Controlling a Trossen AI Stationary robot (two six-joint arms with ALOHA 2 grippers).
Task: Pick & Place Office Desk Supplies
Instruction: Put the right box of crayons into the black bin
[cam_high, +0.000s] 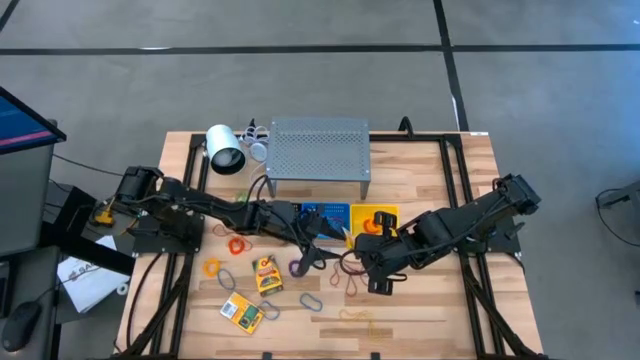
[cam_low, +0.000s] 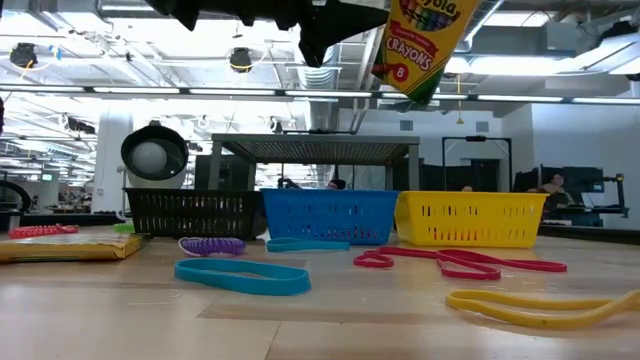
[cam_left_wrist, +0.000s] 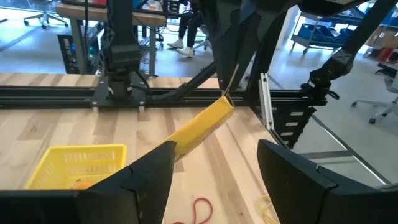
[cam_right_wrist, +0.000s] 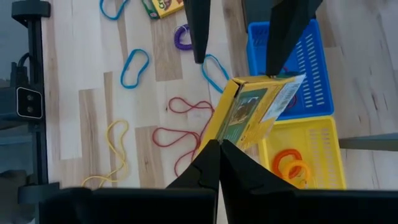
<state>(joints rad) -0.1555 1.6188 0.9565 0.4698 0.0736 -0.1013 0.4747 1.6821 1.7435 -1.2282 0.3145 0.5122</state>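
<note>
Pinched shut, the right gripper (cam_right_wrist: 219, 149) has its fingertips closed on one corner of a flat yellow-and-green crayon pack (cam_right_wrist: 249, 112), and the rest of the pack slants away from those jaws; the low view shows it held up in the air, well above the baskets. At the pack's far end the left gripper (cam_left_wrist: 216, 152) stands with its jaws part open, neither finger seen to touch the pack. Under the held pack, on the table, lie a blue band loop (cam_right_wrist: 214, 70) and a tangle of red band loops (cam_right_wrist: 180, 124). Just beyond the left gripper's fingers sits a blue basket (cam_right_wrist: 311, 62), and beside the right gripper's closed jaws a yellow basket (cam_right_wrist: 323, 134) with orange band loops (cam_right_wrist: 289, 165) inside it. Farther from both grippers are a purple band loop (cam_right_wrist: 182, 36), a second blue loop (cam_right_wrist: 134, 67), a yellow band (cam_right_wrist: 115, 146) and another crayon pack (cam_right_wrist: 163, 6), all flat on the wood. Past the baskets, at the table's back edge, stand the grey perforated shelf (cam_high: 318, 147) and the white lamp-like cylinder (cam_high: 225, 150).
</note>
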